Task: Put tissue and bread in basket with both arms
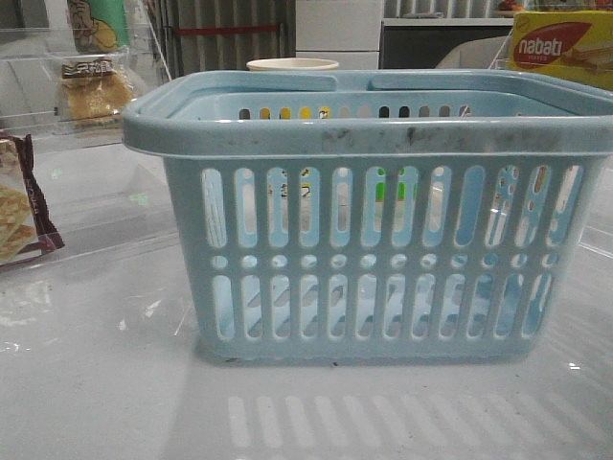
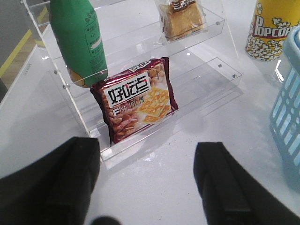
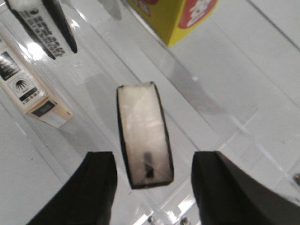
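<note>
White table (image 1: 96, 402) holds blue basket (image 1: 374, 125).

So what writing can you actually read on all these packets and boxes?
"nabati": yellow box behind the basket.
"Popcorn" (end cut off): yellow tub.
"好吃点": dark red cracker packet.
Small print on the green bottle, bread wrapper, black-edged pack and white cartons: too blurred to read.

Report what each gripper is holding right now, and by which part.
Nothing is held. The left gripper is open above bare table before the cracker packet. The right gripper is open, its fingers either side of the tissue pack, not gripping it.
</note>
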Tool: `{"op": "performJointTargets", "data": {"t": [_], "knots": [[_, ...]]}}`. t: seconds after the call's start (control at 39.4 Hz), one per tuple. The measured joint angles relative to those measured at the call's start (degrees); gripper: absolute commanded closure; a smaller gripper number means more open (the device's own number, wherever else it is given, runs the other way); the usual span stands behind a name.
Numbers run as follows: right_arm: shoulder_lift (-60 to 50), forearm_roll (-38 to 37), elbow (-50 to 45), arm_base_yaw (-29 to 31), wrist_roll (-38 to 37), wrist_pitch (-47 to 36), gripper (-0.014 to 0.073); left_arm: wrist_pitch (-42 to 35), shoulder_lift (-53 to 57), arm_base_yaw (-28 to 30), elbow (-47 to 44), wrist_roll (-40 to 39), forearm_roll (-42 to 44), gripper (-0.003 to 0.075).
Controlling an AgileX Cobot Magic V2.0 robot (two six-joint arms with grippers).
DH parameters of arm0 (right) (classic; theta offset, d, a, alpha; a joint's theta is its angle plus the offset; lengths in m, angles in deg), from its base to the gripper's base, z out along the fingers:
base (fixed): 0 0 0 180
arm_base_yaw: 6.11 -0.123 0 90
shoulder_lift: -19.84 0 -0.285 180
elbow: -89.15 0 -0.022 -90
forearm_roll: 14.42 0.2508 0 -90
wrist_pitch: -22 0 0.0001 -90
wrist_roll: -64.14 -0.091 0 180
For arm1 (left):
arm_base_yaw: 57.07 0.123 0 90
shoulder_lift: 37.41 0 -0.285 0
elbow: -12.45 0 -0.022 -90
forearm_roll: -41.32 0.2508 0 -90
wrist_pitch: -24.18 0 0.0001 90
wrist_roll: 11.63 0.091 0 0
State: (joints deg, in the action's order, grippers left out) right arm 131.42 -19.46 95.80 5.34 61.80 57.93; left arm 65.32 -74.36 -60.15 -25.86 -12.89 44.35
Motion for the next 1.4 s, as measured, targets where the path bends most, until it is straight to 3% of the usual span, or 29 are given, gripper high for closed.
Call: {"op": "performJointTargets", "data": {"t": [0.15,0.28,0.36,0.76,1.07,1.4], "knots": [[2.6,0.0,0.0,0.0,0.3,-2.2,0.0165,0.0,0.0,0.0,0.0,0.0,0.0,0.0227],[3.7,0.0,0.0,0.0,0.4,-3.0,0.0344,0.0,0.0,0.0,0.0,0.0,0.0,0.0227],[3.7,0.0,0.0,0.0,0.4,-3.0,0.0409,0.0,0.0,0.0,0.0,0.0,0.0,0.0227],[-9.8,0.0,0.0,-1.8,0.5,1.1,0.0431,0.0,0.0,0.0,0.0,0.0,0.0,0.0227],[-26.8,0.0,0.2,-14.6,2.3,10.0,0.0431,0.0,0.0,0.0,0.0,0.0,0.0,0.0227],[-30.6,1.1,-3.4,-32.3,3.2,13.4,0.0431,0.0,0.0,0.0,0.0,0.0,0.0,0.0227]]}}
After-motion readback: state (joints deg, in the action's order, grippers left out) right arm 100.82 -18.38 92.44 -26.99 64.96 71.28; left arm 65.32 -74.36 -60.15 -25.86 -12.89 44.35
